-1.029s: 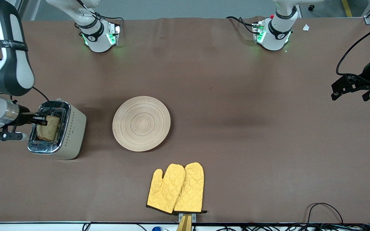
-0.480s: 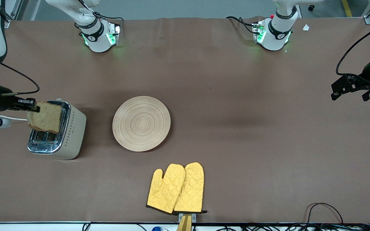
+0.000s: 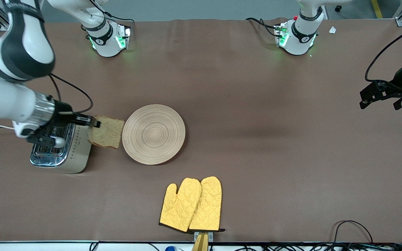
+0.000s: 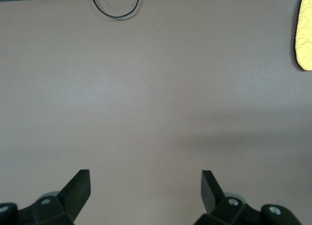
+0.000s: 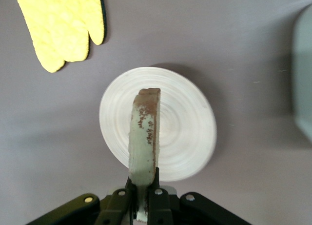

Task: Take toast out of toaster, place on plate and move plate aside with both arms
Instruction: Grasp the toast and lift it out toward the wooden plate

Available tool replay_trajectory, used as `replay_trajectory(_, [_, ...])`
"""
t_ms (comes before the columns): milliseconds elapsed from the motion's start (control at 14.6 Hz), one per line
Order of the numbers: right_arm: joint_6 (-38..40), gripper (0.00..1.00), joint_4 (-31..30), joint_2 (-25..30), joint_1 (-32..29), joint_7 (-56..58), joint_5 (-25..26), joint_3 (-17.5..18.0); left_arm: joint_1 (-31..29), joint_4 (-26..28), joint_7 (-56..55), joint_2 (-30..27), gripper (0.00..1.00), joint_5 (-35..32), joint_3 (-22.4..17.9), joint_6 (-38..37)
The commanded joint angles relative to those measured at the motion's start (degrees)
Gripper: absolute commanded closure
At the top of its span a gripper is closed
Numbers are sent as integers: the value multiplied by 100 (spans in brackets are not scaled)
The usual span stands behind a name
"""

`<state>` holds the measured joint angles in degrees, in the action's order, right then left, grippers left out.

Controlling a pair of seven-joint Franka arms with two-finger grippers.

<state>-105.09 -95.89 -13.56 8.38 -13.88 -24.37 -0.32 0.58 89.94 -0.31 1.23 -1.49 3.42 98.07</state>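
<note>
Beside plate [image 3: 154, 134]: toast [image 3: 106, 132], right-gripper-held [image 3: 90, 122].

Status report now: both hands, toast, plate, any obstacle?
Right hand shut on toast, in the air between toaster and plate. Left hand open, waiting. Nothing in the way.

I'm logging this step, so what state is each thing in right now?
toast: held in the air, between toaster and plate
plate: flat on the table, nothing on it
toaster: upright, visible slots hold no bread
oven mitts: lying flat, side by side
right gripper: shut on the toast
left gripper: open, holding nothing, waiting over bare table
</note>
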Motion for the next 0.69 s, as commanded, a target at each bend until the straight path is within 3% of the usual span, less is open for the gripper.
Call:
replay_trajectory(0, [-1001,100,-929,108,462,-175,-558,-38,21,-143,-101,61,0,-79,18,-131])
replay_trajectory(206, [-2073,100,-1668,-41,1049,-150,-1454,-38,21,-134,-92,61,0,-97,18,-210])
replay_trajectory(412, [-2515,100,-1705,-383,1368,130,-1527,-29,21,-134,-110,79,0,-105,18,-201])
replay_trajectory(618, [-2552,100,-1740,-525,1316,754,-1545,-29,-40,-91,-110,88,0,-71,18,-192])
